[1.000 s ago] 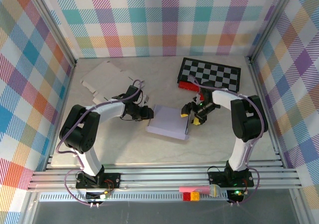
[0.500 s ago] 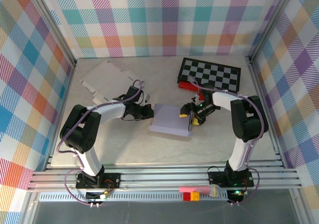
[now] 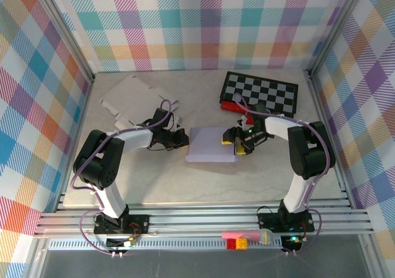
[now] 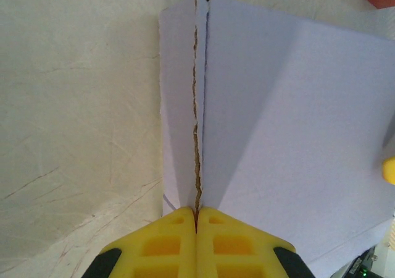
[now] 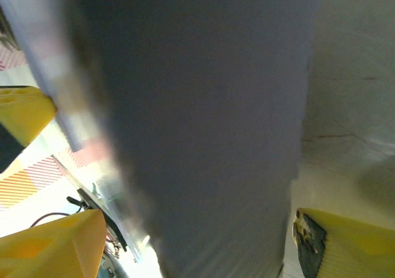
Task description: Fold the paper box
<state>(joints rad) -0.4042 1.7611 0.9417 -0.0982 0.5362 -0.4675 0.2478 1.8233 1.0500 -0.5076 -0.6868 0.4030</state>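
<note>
Although folded over along one seam, found box at frame centre lying low, not yet squared; judged other walls and closing outstanding. Noted left gripper pinched tight on box's near seam, right gripper spread wide astride opposite edge. Recorded chessboard and red block upper right, cardboard upper left; judged none obstructing.

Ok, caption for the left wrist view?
Left hand shut on the raw edge of the pale lilac paper box.
</note>
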